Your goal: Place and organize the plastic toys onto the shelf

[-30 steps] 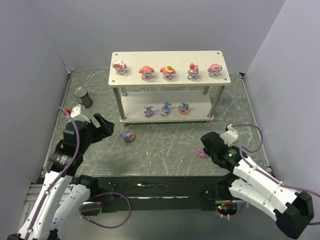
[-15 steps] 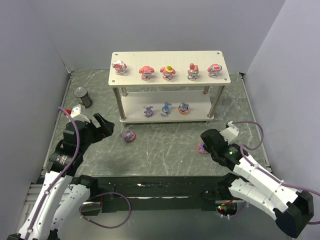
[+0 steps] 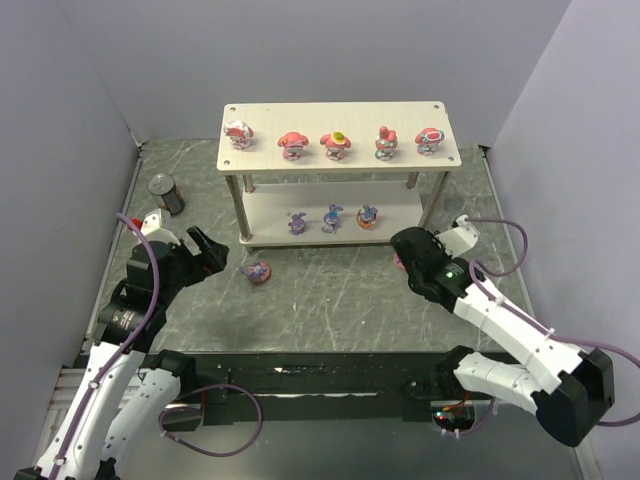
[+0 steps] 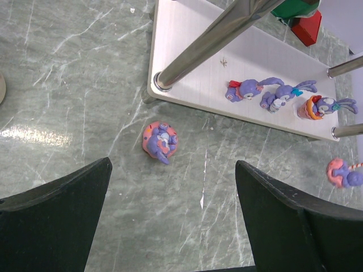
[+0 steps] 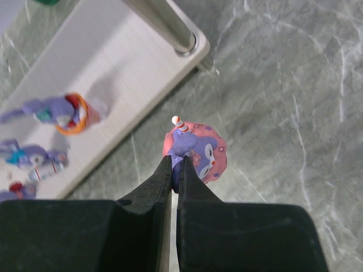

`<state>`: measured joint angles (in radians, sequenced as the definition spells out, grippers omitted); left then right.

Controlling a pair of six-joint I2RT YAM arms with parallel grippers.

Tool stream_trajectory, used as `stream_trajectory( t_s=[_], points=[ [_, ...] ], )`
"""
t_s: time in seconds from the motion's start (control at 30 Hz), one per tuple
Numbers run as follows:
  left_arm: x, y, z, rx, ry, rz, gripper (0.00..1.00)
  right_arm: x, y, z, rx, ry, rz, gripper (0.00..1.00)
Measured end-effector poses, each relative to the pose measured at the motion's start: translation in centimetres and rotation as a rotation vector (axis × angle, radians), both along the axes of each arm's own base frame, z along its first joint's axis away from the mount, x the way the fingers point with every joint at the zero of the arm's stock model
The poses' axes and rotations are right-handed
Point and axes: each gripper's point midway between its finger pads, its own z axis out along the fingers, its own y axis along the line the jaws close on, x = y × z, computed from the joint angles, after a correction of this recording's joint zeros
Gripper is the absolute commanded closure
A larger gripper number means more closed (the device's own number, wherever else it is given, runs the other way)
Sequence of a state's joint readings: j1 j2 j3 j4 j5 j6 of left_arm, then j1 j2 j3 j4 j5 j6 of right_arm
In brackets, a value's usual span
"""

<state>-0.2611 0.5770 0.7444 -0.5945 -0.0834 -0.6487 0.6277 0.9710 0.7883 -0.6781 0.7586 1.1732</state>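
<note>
While the left pincer [image 4: 173,164] hangs wide open and empty above the marbled surface [image 3: 330,300], the right pincer [image 5: 174,170] is pinched nearly shut on a pink-based purple figurine [image 5: 199,154] just off the front right corner of the shelf [image 3: 330,112]. A second purple figurine [image 4: 159,141] lies loose on the surface. Farther back, the shelf carries three rabbit-eared toys [image 3: 331,218] below and five pink toys [image 3: 335,145] above.

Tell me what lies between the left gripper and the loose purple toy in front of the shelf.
Nothing: only bare marbled table separates the left gripper from the purple toy. The left wrist view shows it, and the top view agrees.
</note>
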Motion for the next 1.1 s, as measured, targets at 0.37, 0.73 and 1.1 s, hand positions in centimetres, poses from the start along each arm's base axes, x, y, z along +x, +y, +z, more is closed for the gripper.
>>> stream_trajectory(
  t_s=[0.37, 0.73, 1.1],
  points=[
    [0.0, 0.0, 0.0, 0.000, 0.000, 0.000, 0.04, 3.1, -0.1, 0.8, 0.052, -0.059, -0.179, 1.00],
    [0.0, 0.0, 0.1, -0.001, -0.003, 0.001, 0.04, 5.2, 0.1, -0.5, 0.100, -0.059, -0.288, 1.00],
    [0.2, -0.1, -0.5, 0.006, 0.022, 0.000, 0.04, 7.7, -0.3, -0.7, 0.113, -0.093, -0.326, 1.00]
  ],
)
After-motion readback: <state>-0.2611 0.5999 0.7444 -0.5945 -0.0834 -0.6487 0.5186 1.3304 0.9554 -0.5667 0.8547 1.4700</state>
